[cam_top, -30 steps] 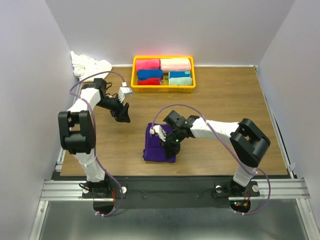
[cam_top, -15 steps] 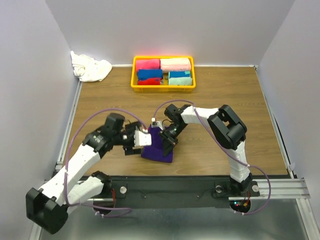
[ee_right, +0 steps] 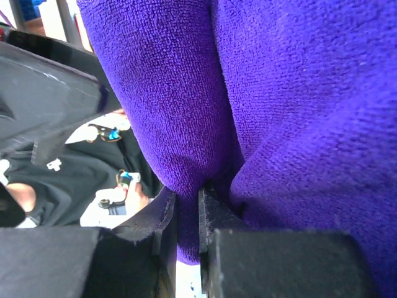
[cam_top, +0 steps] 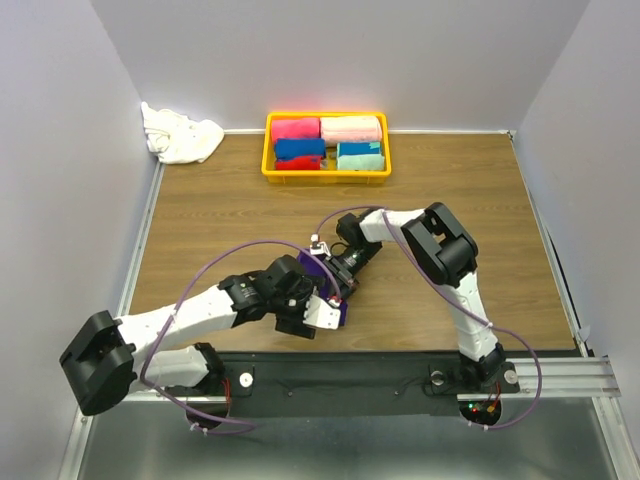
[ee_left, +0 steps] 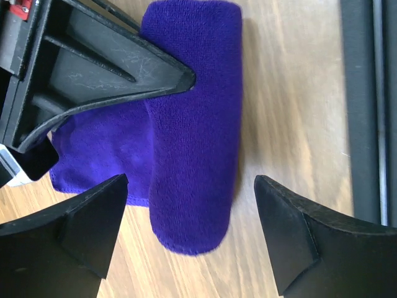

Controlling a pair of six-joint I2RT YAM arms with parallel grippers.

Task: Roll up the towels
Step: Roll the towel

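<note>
Top view: shows purple towel [cam_top: 303, 266] part-rolled front-centre, white towel [cam_top: 182, 136] bunched far-left. Left wrist: finds left gripper [ee_left: 189, 186] spread wide astride roll, empty, likely to steady it. Right wrist: finds right gripper [ee_right: 186, 217] pinched on towel fold, anchoring.

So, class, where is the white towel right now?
In the top view, the white towel lies crumpled at the far left corner of the table, left of the yellow basket.
</note>
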